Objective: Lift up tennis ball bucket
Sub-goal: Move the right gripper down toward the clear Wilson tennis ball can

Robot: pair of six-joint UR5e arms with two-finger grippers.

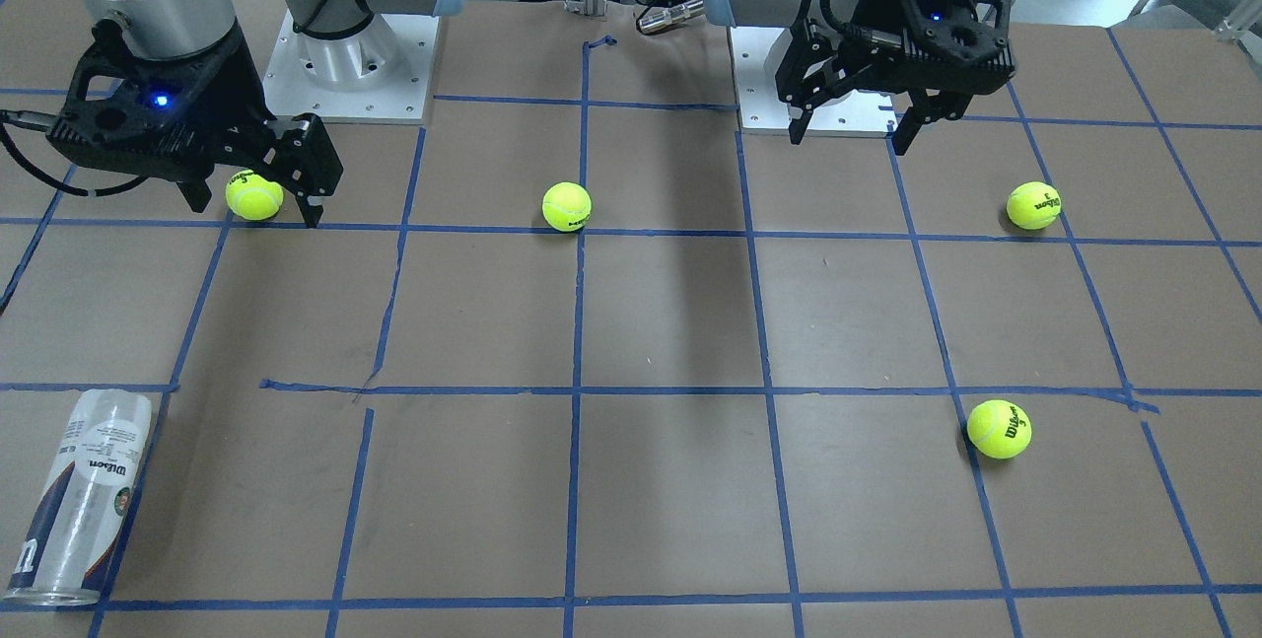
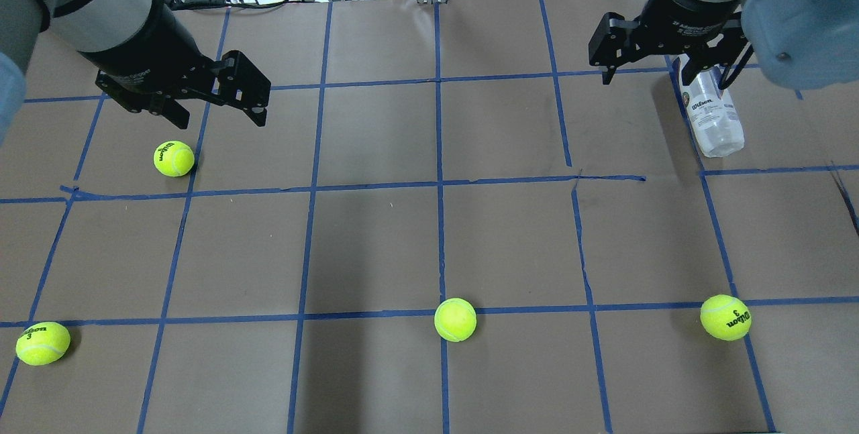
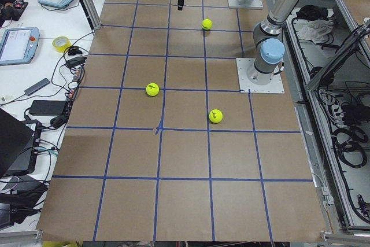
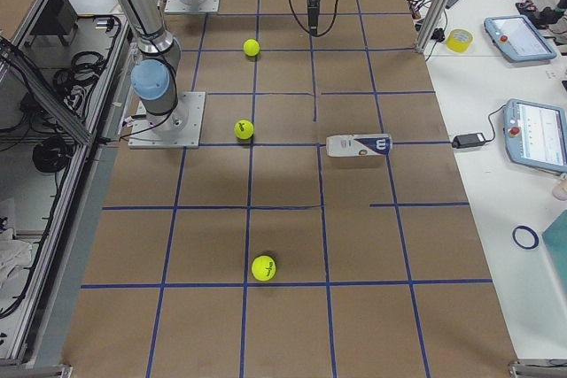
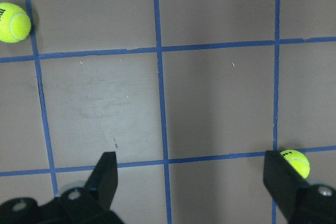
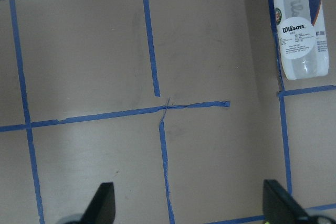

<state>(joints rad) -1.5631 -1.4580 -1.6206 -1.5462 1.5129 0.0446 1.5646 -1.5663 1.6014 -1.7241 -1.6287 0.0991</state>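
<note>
The tennis ball bucket (image 2: 713, 115) is a clear tube with a white and navy Wilson label. It lies on its side on the brown table at the far right, and also shows in the front view (image 1: 84, 500) and the right wrist view (image 6: 298, 30). My right gripper (image 2: 664, 78) hangs open and empty above the table, to the tube's left, and covers its far end in the overhead view. In the right wrist view the tube lies ahead and to the right of the gripper (image 6: 189, 203). My left gripper (image 2: 218, 119) is open and empty, raised over the far left.
Several yellow-green tennis balls lie loose: one (image 2: 174, 158) below the left gripper, one (image 2: 42, 343) near left, one (image 2: 455, 319) near centre, one (image 2: 725, 317) near right. Blue tape lines grid the table (image 2: 376, 246). Cables lie beyond the far edge.
</note>
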